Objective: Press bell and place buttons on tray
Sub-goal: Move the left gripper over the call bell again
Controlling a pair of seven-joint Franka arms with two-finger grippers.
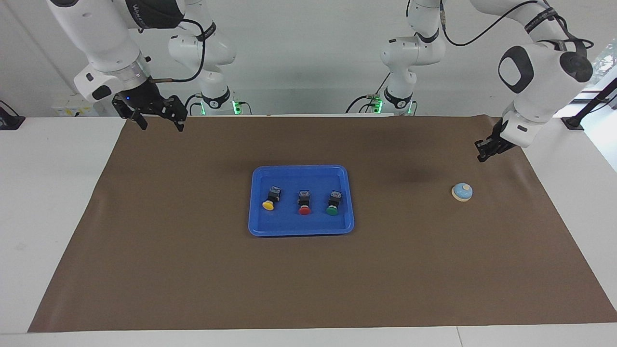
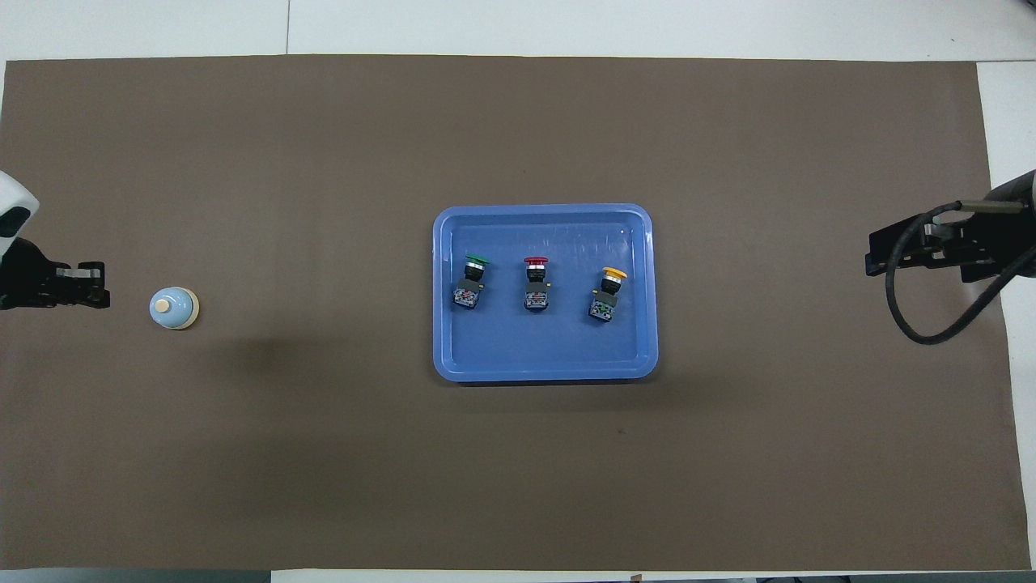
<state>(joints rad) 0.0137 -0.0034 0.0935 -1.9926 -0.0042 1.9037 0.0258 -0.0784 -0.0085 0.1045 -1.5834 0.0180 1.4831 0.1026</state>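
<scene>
Buttons sit on the tray; the bell is mine to press.
On the brown surface (image 1: 193, 270), the tray (image 1: 348, 193) holds three buttons (image 1: 304, 202); my right gripper (image 1: 159, 115) waits spread, my left gripper (image 1: 484, 150) pinched together near the bell (image 1: 462, 192), for poking.

Brown mat (image 1: 193, 270) covers white table (image 1: 48, 193); cables (image 1: 359, 101) nr wall.

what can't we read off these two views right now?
- Overhead view: left gripper shows with only a bit of its wrist, the arm cut by the frame edge.
- Bell: whether it has been pressed, no cue.
- Buttons in the tray: body markings too small.
</scene>
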